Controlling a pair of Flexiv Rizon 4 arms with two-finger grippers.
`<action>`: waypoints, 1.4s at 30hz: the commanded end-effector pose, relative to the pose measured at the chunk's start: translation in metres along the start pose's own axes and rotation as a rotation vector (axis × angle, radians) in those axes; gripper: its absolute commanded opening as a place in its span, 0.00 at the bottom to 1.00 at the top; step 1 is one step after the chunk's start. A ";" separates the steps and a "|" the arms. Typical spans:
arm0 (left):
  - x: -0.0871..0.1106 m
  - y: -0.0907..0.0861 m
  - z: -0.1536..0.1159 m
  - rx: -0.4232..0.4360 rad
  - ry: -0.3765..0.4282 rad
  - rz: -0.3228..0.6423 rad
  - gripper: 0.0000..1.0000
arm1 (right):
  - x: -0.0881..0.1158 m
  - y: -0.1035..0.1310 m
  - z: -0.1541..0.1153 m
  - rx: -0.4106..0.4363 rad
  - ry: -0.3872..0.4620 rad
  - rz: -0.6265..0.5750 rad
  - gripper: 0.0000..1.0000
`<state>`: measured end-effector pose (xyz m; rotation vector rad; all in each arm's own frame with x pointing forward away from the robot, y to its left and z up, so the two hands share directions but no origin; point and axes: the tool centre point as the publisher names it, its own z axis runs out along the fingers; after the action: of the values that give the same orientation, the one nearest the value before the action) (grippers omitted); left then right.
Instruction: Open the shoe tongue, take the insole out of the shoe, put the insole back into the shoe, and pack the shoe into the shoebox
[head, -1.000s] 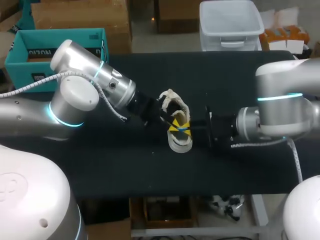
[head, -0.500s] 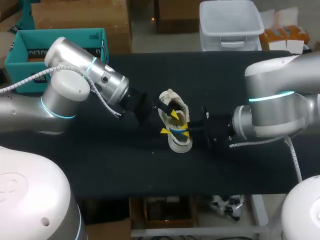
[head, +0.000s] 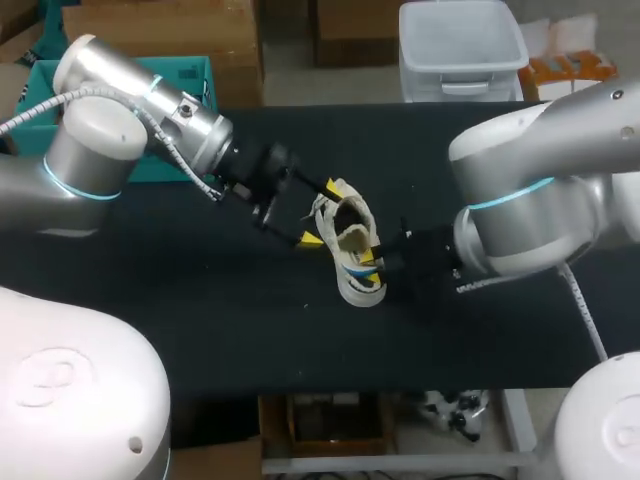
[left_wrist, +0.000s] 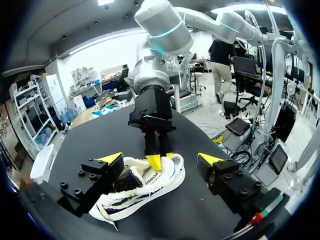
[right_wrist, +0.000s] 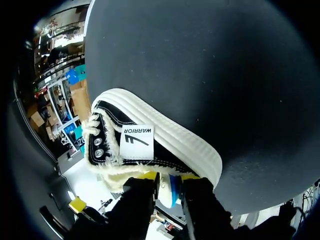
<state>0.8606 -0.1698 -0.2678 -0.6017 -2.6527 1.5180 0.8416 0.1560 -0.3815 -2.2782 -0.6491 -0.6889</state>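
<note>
A black and white shoe (head: 348, 240) stands upright in the middle of the black table (head: 200, 320). My left gripper (head: 320, 212) is open wide at the shoe's far-left side, touching nothing. In the left wrist view the shoe (left_wrist: 145, 187) lies low between and just ahead of that gripper's (left_wrist: 160, 159) spread fingers. My right gripper (head: 370, 270) comes in from the right at the shoe's opening. In the right wrist view its narrow fingers (right_wrist: 167, 176) pinch a blue and white insole edge (right_wrist: 171, 190) sticking out past the shoe's fuzzy collar (right_wrist: 107, 170). The teal shoebox (head: 25, 125) stands at the far left.
A clear plastic bin (head: 462, 45) and cardboard boxes (head: 160, 25) stand behind the table's far edge. My left arm crosses in front of the shoebox. My right arm's body fills the table's right side.
My left gripper has opened wide, let go of the shoe and drawn back to the far left. My right gripper has stayed at the shoe's opening, and the arm above it has swung left.
</note>
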 end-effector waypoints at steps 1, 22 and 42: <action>0.014 -0.011 -0.014 -0.069 -0.044 -0.025 1.00 | 0.003 -0.011 -0.016 -0.052 -0.063 -0.014 0.90; 0.016 0.021 -0.064 -0.214 -0.292 -0.439 1.00 | 0.026 -0.018 -0.002 0.071 -0.085 -0.119 0.00; 0.015 0.023 -0.065 -0.229 -0.294 -0.457 1.00 | -0.004 -0.001 0.032 -0.062 -0.192 -0.130 0.00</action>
<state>0.8681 -0.1010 -0.2555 0.2411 -2.9166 1.2563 0.8567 0.1738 -0.4002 -2.2886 -0.8790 -0.5504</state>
